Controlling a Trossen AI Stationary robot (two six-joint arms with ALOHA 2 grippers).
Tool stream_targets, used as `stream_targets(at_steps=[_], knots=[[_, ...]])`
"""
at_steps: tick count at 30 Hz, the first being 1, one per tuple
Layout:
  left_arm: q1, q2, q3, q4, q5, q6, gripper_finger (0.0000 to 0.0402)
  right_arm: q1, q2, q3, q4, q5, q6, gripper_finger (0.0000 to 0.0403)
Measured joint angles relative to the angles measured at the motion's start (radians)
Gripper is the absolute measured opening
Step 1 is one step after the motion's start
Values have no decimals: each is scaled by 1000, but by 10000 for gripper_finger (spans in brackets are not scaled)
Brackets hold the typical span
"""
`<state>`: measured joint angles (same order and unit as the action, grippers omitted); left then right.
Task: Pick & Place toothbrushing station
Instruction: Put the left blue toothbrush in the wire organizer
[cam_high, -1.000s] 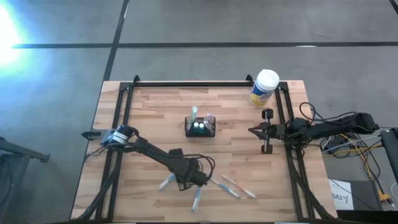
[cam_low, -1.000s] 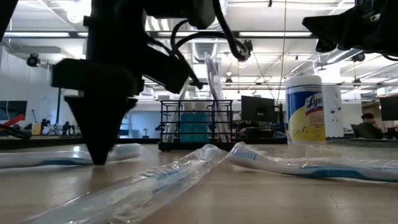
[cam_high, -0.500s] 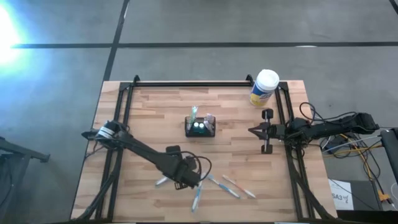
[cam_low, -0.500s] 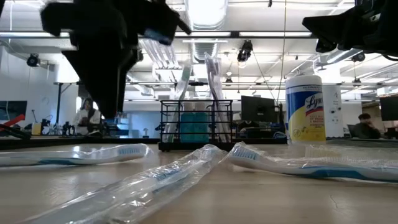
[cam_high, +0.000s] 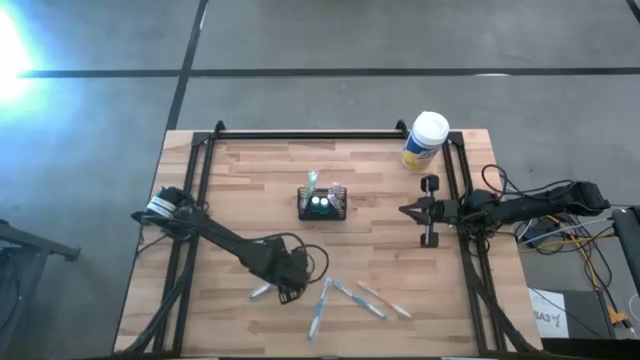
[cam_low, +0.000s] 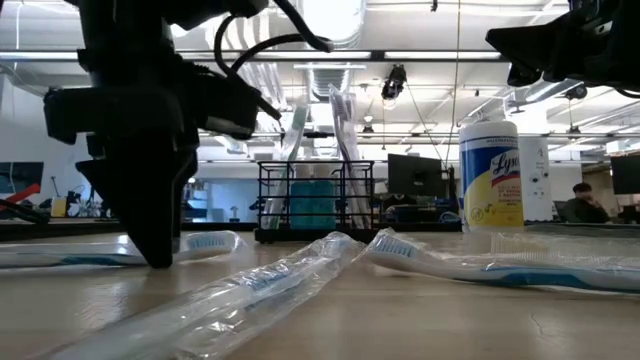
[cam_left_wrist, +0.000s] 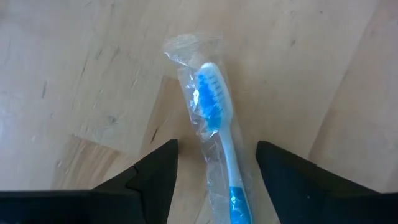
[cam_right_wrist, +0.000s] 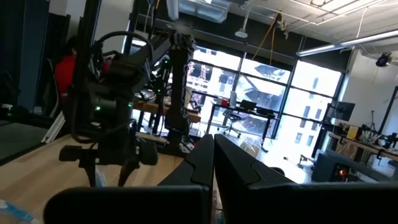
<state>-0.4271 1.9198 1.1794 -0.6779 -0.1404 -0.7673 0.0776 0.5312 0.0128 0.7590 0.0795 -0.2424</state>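
The toothbrushing station (cam_high: 322, 206) is a small black wire-mesh caddy standing mid-table, with wrapped brushes upright in it (cam_low: 315, 205). Several plastic-wrapped toothbrushes lie flat on the wood near the front edge. My left gripper (cam_high: 283, 284) points down, open, over the leftmost one (cam_high: 262, 292). In the left wrist view its fingers (cam_left_wrist: 216, 149) stand on either side of that brush's neck, with the blue-bristled head (cam_left_wrist: 208, 93) beyond them. In the low view the fingertips (cam_low: 157, 255) reach down to table level. My right gripper (cam_high: 410, 210) is shut and waits at the right edge.
A yellow canister with a white lid (cam_high: 425, 140) stands at the far right corner. Other wrapped toothbrushes lie to the right of my left gripper (cam_high: 320, 308) (cam_high: 347, 295) (cam_high: 385, 302). A black frame rail (cam_high: 310, 133) runs along the table's far edge.
My left gripper has lifted off the table, shifted a little toward the table's left edge, tipped more steeply downward and come down again over the leftmost toothbrush. Its fingers have stayed open. The toothbrushes to its right now show uncovered.
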Motion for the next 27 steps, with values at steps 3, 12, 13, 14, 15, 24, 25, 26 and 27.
stream_targets(at_steps=[3,12,13,14,15,24,25,26,27], knots=[[0,2,-40,46,4,8,213,0,1,0,0,0,0,8],[1,1,-45,46,4,95,28,0,1,0,0,0,7,8],[1,-5,-42,43,-6,102,17,0,1,0,0,0,7,8],[0,-15,-42,43,-17,106,15,0,1,0,0,0,7,8],[0,-26,-40,43,-27,113,15,0,1,0,0,0,7,8],[-11,-311,-80,80,-224,249,7,1,0,0,-1,-6,7,8],[-13,-359,-101,92,-241,281,7,1,0,0,-1,-6,7,8],[-13,-408,-131,110,-257,310,7,1,0,0,-1,-6,7,8],[-13,-462,-166,149,-279,342,8,1,0,0,0,-7,7,8]])
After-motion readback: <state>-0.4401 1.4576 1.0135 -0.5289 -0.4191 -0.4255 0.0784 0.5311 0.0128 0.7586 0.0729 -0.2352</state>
